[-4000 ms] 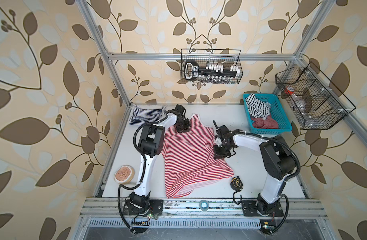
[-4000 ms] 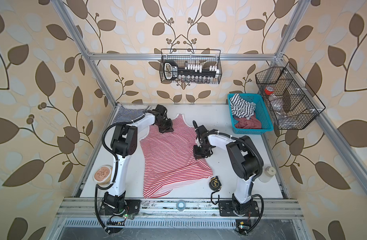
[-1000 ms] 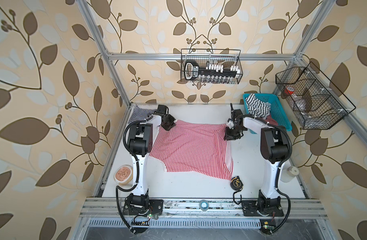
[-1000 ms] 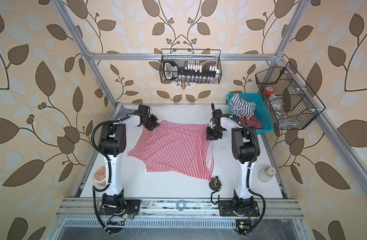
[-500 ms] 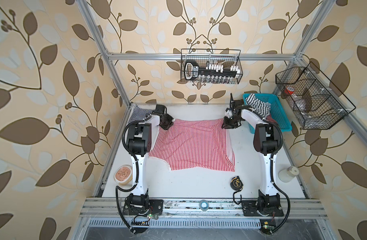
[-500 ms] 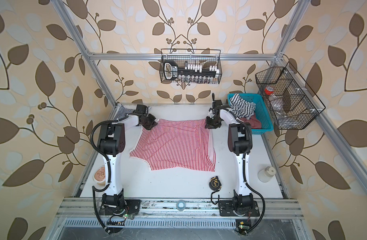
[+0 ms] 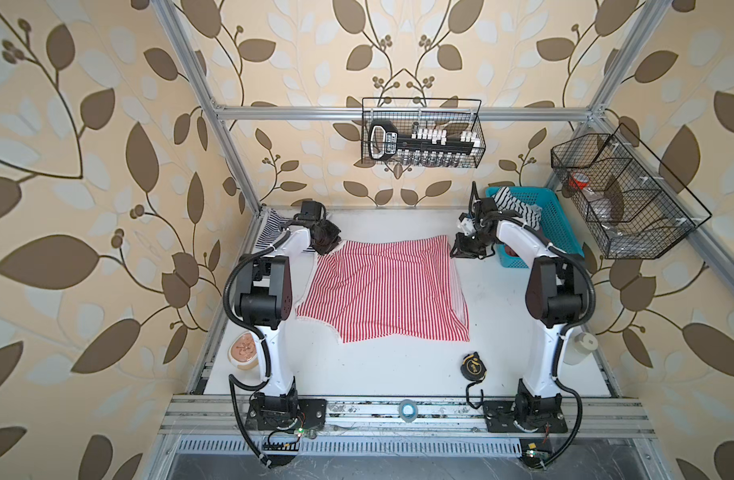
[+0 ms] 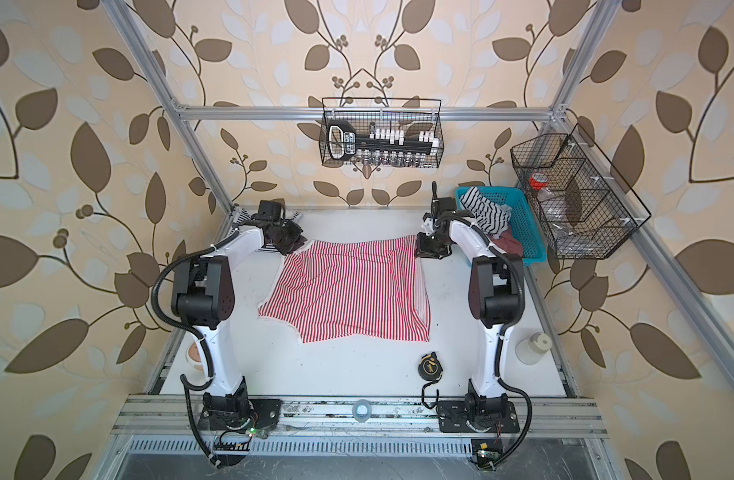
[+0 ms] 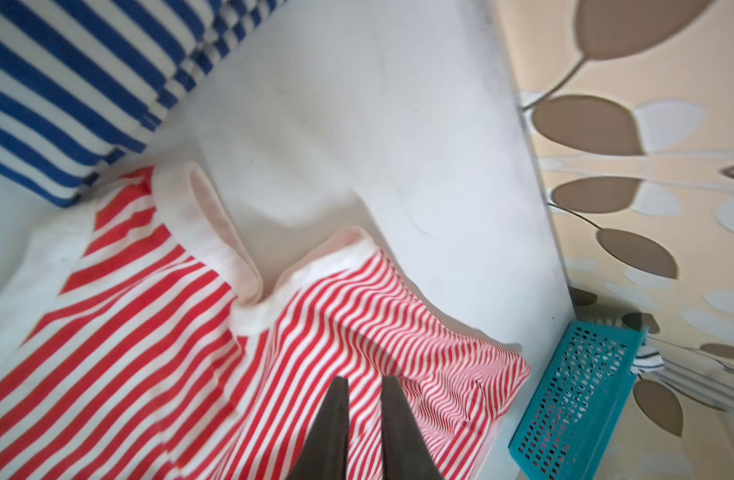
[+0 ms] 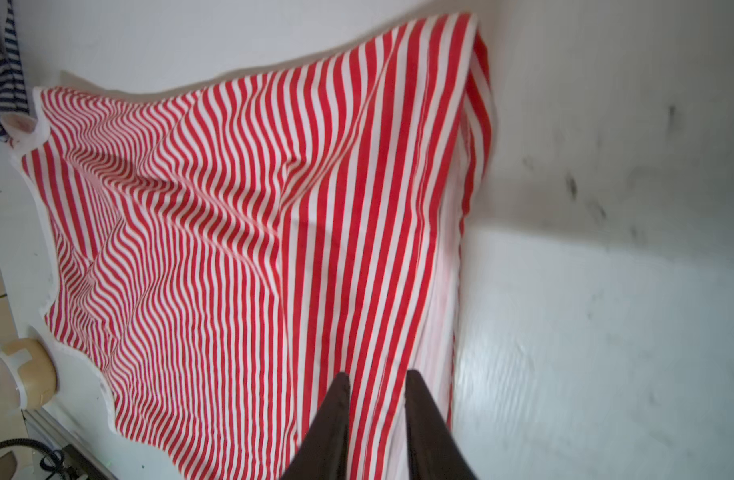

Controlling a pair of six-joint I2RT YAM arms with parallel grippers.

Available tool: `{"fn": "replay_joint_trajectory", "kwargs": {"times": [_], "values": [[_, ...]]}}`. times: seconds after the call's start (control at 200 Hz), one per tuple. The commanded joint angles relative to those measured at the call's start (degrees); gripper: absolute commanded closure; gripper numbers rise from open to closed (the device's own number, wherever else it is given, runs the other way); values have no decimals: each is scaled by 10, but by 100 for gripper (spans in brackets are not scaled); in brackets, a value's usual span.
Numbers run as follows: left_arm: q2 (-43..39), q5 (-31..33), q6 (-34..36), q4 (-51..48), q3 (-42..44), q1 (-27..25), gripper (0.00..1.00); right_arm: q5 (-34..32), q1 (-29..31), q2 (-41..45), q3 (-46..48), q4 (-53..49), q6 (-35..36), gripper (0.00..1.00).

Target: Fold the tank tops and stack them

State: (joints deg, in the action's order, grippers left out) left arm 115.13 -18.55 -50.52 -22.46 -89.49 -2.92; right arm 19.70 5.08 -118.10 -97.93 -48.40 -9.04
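The red-and-white tank top (image 7: pixel 382 291) (image 8: pixel 344 291) lies spread sideways on the white table, shoulder straps to the left, hem to the right. My left gripper (image 7: pixel 328 245) (image 9: pixel 365 380) hovers at its far left corner. The fingers are slightly apart over flat cloth, and the white-trimmed straps (image 9: pixel 215 232) lie loose ahead. My right gripper (image 7: pixel 461 251) (image 10: pixel 378 376) sits at the far right corner. Its fingers are a little apart with striped cloth (image 10: pixel 232 208) between them, and a pinch does not show. The navy-and-white tank top (image 7: pixel 274 226) (image 9: pixel 66 83) lies folded at the back left.
A teal basket (image 7: pixel 560 224) (image 9: pixel 573 399) with other clothes stands at the back right, close to the right arm. In front of the cloth lies a black tape measure (image 7: pixel 473 365). A cup (image 7: pixel 244 353) sits by the left arm, a white bottle (image 7: pixel 581 347) by the right.
Both grippers have carried the far edge of the red-and-white tank top toward the back wall, and it now lies flatter. The left fingers have parted slightly.
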Motion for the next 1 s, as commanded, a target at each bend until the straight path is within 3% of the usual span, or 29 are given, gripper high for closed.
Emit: {"fn": "replay_joint_trajectory", "kwargs": {"times": [0.0, 0.135, 0.29, 0.555, 0.995], "values": [[-70, 13, 61, -54, -28, -1, 82, -27, 4, 59, 79, 1, 7, 86], [-108, -5, 112, -98, -4, -22, 84, -34, 24, 100, 171, 17, 8, 89], [-125, -18, 150, -143, 40, -60, 91, -21, 38, 92, 211, 42, 1, 84], [-123, -25, 170, -167, 115, -97, 99, -11, 39, 52, 209, 67, -11, 74], [-91, -11, 177, -163, 192, -97, 100, -6, 35, 12, 199, 75, -7, 71]]}}
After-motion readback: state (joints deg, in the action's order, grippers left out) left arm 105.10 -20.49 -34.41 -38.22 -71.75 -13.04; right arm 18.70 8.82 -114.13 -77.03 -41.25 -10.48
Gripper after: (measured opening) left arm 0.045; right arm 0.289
